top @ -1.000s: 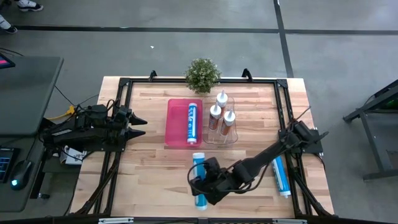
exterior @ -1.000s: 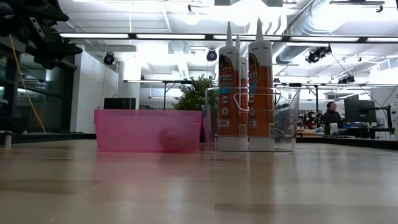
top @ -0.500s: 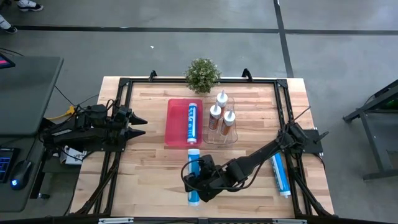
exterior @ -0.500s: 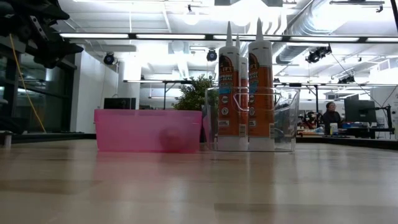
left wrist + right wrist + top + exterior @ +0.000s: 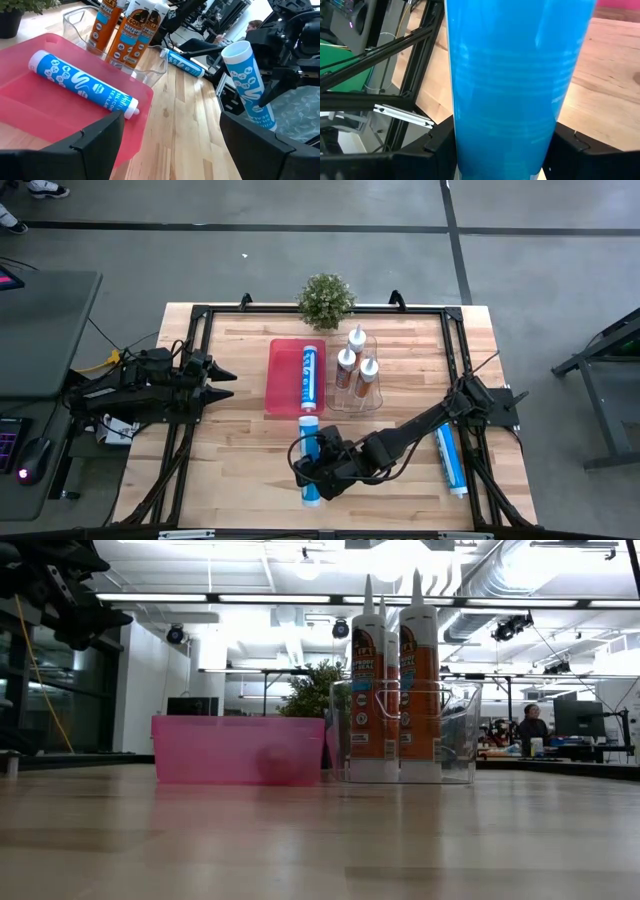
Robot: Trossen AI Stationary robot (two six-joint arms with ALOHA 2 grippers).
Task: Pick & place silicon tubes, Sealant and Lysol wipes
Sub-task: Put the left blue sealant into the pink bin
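Note:
My right gripper (image 5: 322, 468) is shut on a blue silicone tube (image 5: 310, 460) near the table's front middle; the tube fills the right wrist view (image 5: 510, 85). A second blue tube (image 5: 309, 377) lies flat in the pink tray (image 5: 282, 380). A third blue tube (image 5: 450, 460) lies on the table at the right. Three orange sealant tubes (image 5: 355, 365) stand upright in a clear container (image 5: 372, 395). My left gripper (image 5: 225, 383) waits open and empty at the table's left, pointing toward the tray. My right gripper pinches the blue tube's round body (image 5: 470, 150) between its two fingers, on the tube's nearer half. The fingers lie across the tube and come from the table's right side. The tube is lifted clear and tilted, its white end (image 5: 236, 50) higher and pointing toward the far edge.
A small potted plant (image 5: 325, 300) stands at the far edge behind the tray. A black frame (image 5: 445, 315) runs round the tabletop. Bare wood lies between the left gripper and the tray and along the front left (image 5: 240, 470).
My right gripper has carried the blue tube a little toward the table's left edge and toward the far edge, closer to the pink tray, staying shut on it.

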